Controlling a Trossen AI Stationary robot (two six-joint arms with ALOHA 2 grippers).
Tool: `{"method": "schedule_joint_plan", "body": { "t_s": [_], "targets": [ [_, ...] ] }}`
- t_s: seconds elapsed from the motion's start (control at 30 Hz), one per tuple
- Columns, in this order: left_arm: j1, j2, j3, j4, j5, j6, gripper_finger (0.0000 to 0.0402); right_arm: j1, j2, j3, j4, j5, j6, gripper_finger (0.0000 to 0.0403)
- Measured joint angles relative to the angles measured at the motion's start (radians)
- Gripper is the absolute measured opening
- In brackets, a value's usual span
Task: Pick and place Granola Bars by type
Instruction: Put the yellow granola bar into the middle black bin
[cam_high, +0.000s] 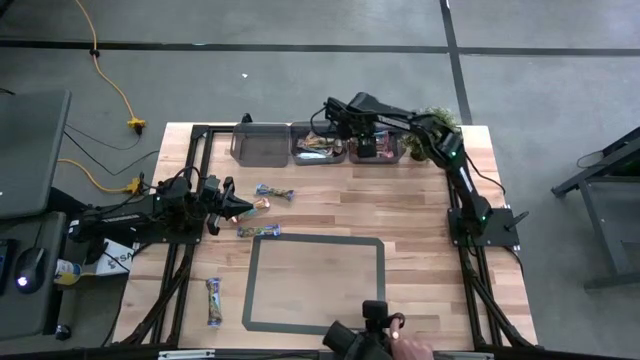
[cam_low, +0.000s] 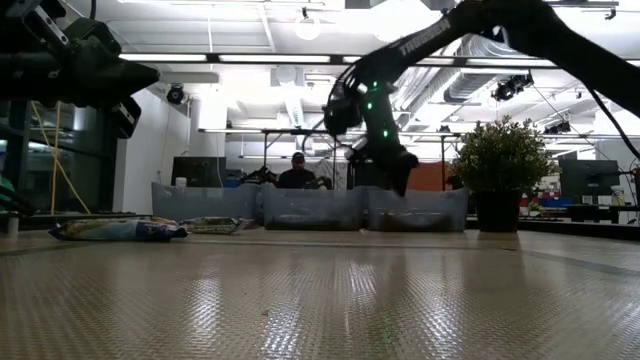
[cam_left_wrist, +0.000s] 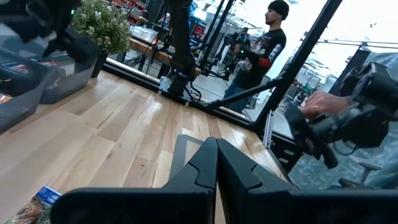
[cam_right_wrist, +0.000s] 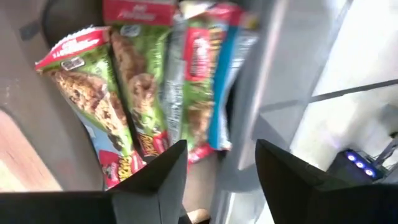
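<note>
- Bins stand in a row at the table's far edge in the high view, so each bar type gets its own; the right gripper (cam_high: 366, 140) hovers over the rightmost bin (cam_high: 378, 156), while loose Granola Bars (cam_high: 274, 193) lie left of centre, awaiting sorting.
- Low view: the right arm hangs above those bins.
- Left wrist view: the left gripper (cam_left_wrist: 216, 167) is pinched closed, empty, parked at the left.
- Right wrist view: fingers spread apart, nothing held, over green-wrapped bars (cam_right_wrist: 134, 81) lying together, apparently just dropped.

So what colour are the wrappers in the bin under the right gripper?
Mostly green with red, the granola bars; the right wrist view shows them best.
</note>
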Motion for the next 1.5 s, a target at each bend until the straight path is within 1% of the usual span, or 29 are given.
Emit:
{"method": "schedule_joint_plan", "body": {
  "t_s": [0.13, 0.27, 0.43, 0.57, 0.83, 1.0, 1.2, 1.43, 1.5],
  "targets": [
    [0.0, 0.0, 0.0, 0.0, 0.0, 0.0, 0.0001, 0.003, -0.057, 0.0, 0.032, -0.015, 0.032, 0.0174],
    [0.0, 0.0, 0.0, 0.0, 0.0, 0.0, 0.0001, 0.018, -0.117, 0.0, 0.075, -0.113, 0.11, 0.0173],
    [0.0, 0.0, 0.0, 0.0, 0.0, 0.0, 0.0001, 0.065, -0.174, 0.001, 0.154, -0.242, 0.187, 0.0176],
    [0.0, 0.0, 0.0, 0.0, 0.0, 0.0, 0.0001, 0.113, -0.214, 0.001, 0.189, -0.31, 0.22, 0.0177],
    [0.0, 0.0, 0.0, 0.0, 0.0, 0.0, 0.0001, 0.208, -0.313, 0.001, 0.191, -0.468, 0.287, 0.0177],
    [0.0, 0.0, 0.0, 0.0, 0.0, 0.0, 0.0001, 0.258, -0.381, 0.001, 0.188, -0.519, 0.364, 0.0177],
    [0.0, 0.0, 0.0, 0.0, 0.0, 0.0, 0.0001, 0.311, -0.457, 0.001, 0.159, -0.62, 0.442, 0.0177],
    [0.0, 0.0, 0.0, 0.0, 0.0, 0.0, 0.0001, 0.357, -0.556, 0.0, 0.149, -0.629, 0.502, 0.0177],
    [0.0, 0.0, 0.0, 0.0, 0.0, 0.0, 0.0001, 0.369, -0.607, -0.038, 0.172, -0.614, 0.525, 0.0177]
  ]
}}
